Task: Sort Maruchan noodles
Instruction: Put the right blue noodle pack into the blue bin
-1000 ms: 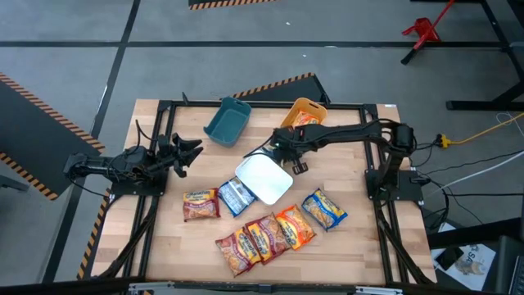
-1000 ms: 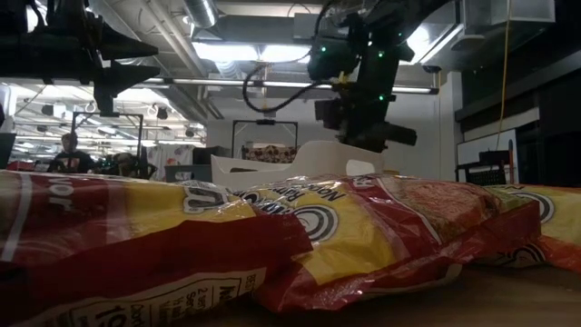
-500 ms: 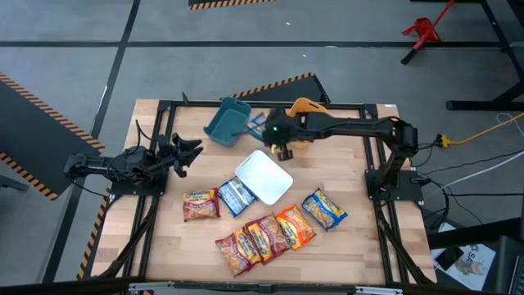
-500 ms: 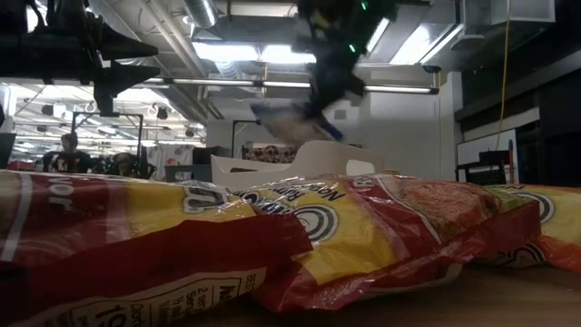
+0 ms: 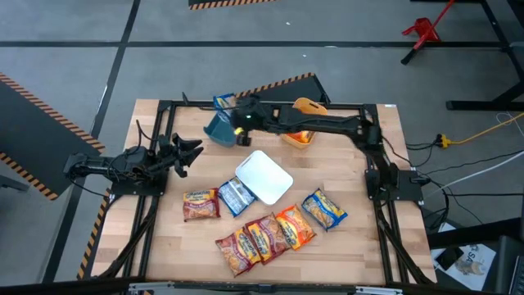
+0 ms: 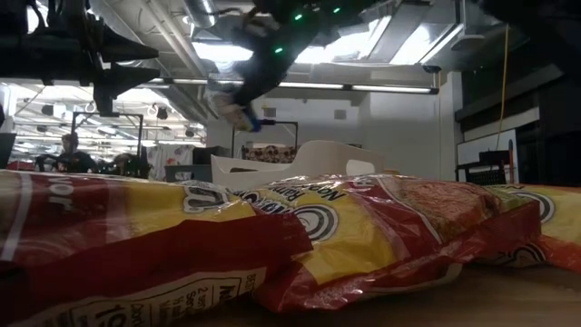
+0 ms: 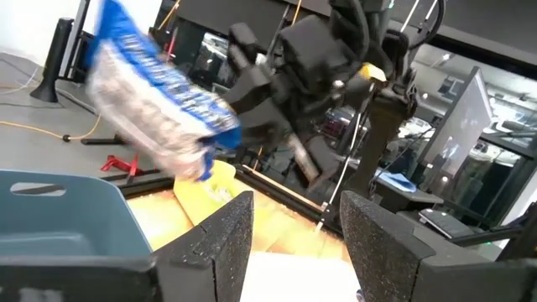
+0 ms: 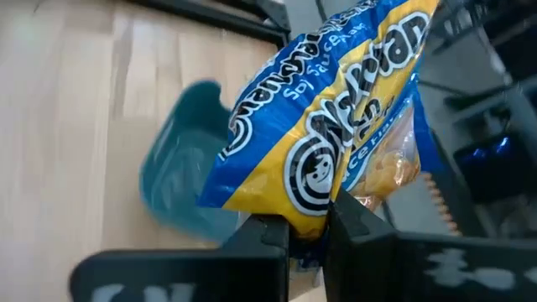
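My right gripper [image 5: 237, 115] is stretched out to the far left of the table and is shut on a blue Maruchan noodle packet [image 5: 223, 102]. It holds the packet in the air over the far end of the teal bin [image 5: 219, 128]. The packet [image 8: 336, 117] and the bin [image 8: 180, 180] both show in the right wrist view. More packets lie flat on the table: a red one [image 5: 201, 203], a blue one [image 5: 236, 196], and a row near the front edge [image 5: 266, 236]. My left gripper [image 5: 185, 152] waits open at the table's left. My right gripper pinches one edge of the blue packet [image 8: 312, 220] between its two fingers. The fingers come from the table's right, slanting downward. The packet [image 7: 159, 109] sticks out beyond the fingertips, tilted and lifted clear of the table and the bin.
An orange bin [image 5: 304, 106] holding a packet stands at the far edge under my right arm. A white bin [image 5: 264, 177] stands mid-table. A blue-and-yellow packet [image 5: 323, 209] lies near the right. A dark metal frame [image 5: 164, 106] borders the table. People show in the room behind [image 6: 71, 154].
My right gripper, shut the whole time, has risen from beside the white bin. It has swung toward the table's far left, past the orange bin, to above the teal bin, rolling and tipping on the way. The blue packet went with it, clear of the table.
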